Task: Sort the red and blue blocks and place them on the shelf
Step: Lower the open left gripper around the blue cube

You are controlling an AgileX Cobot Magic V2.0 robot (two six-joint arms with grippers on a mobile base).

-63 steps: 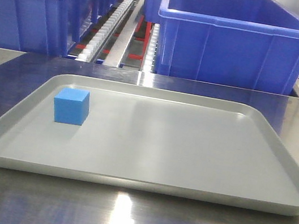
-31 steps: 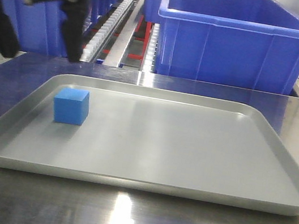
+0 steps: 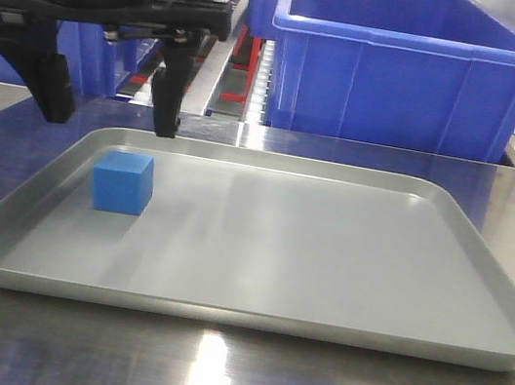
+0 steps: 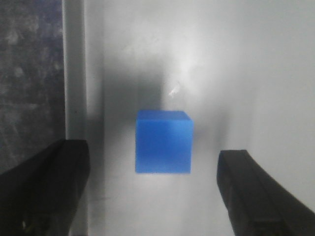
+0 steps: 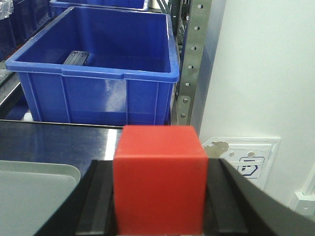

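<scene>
- Shiny steel tabletop (image 3: 227, 375) fills the foreground of the front view, with a shallow grey tray (image 3: 344, 266) lying flat on it.
- Behind the tabletop stands the shelf (image 3: 223, 58), with white roller rails (image 3: 185, 47) running back between large blue bins (image 3: 411, 70).
- The blue block (image 3: 123, 182) sits on the tray floor in the left part, near the left rim and resting flat on one face.
- The left gripper (image 3: 110, 118) hangs over the far left part of the tray, pointing down, its jaws spread wide.
- In the left wrist view the blue block lies between the two black fingers (image 4: 47, 191) and ahead of them, with a clear gap on each side; neither finger touches it, and one finger is over the tray's left rim.
- The right gripper (image 5: 160, 201) has its jaws closed on the red block (image 5: 160, 172), which fills the gap between the black fingers and is held off the tabletop.
- Beyond the red block, the right wrist view shows a corner of the tray, blue bins, a perforated steel upright (image 5: 189, 64) of the shelf and a white wall (image 5: 261, 64) with a socket plate (image 5: 248, 162).
</scene>
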